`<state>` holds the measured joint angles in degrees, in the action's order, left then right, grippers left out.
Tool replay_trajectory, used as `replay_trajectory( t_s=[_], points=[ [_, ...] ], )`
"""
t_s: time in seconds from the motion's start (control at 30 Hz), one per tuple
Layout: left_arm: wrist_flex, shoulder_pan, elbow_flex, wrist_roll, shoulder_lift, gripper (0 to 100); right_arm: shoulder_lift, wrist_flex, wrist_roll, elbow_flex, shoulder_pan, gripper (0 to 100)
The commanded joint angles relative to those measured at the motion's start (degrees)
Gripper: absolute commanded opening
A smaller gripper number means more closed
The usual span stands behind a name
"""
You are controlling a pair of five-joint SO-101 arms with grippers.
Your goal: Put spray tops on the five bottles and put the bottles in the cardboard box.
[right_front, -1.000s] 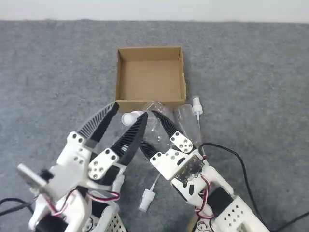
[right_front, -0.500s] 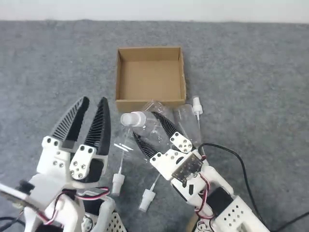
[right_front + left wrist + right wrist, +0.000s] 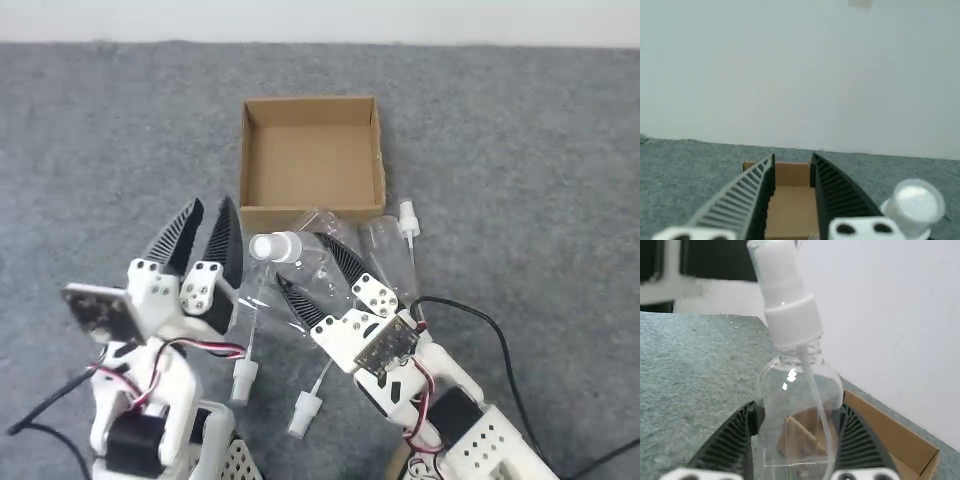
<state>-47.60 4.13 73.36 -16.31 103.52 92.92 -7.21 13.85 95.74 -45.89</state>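
One clear bottle (image 3: 790, 395), spray top (image 3: 785, 310) fitted, clamped between the right gripper (image 3: 300, 260) fingers, just before the cardboard box (image 3: 312, 105). One left gripper (image 3: 211, 203), fingers slightly parted, holding nothing, beside that bottle. Three loose spray tops (image 3: 243, 378) (image 3: 303, 410) on grey carpet (image 3: 520, 150).

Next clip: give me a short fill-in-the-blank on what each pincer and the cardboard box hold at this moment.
1. The right pincer grips a clear bottle whose neck carries a white ____.
2. The number of bottles inside the cardboard box is ____.
3. The left pincer, its fingers apart, holds ____.

Missing words: spray top; zero; nothing.
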Motion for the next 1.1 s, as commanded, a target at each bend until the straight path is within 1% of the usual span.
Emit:
replay_trajectory(
  t_s=[0.0,0.1,0.2,0.43,0.8,1.07],
  points=[
    [0.6,1.6,0.1,-0.7,1.2,10,1.4,-0.3,0.8,1.1,-0.6,0.7],
    [2.1,4.7,1.9,-0.4,1.2,10,1.4,-0.9,0.8,1.1,-0.6,0.7],
    [2.5,8.0,3.1,2.5,1.2,10,1.4,-2.2,0.8,1.1,-0.8,0.7],
    [-0.9,14.7,2.9,7.6,1.2,10,1.4,-2.3,0.8,1.1,-1.4,0.7],
    [-1.2,17.2,2.9,11.6,1.2,10,1.4,-3.6,0.8,1.1,-1.3,0.7],
    [-0.8,16.9,2.4,14.0,1.2,10,1.4,-3.6,0.8,1.1,-1.2,0.7]
  ],
)
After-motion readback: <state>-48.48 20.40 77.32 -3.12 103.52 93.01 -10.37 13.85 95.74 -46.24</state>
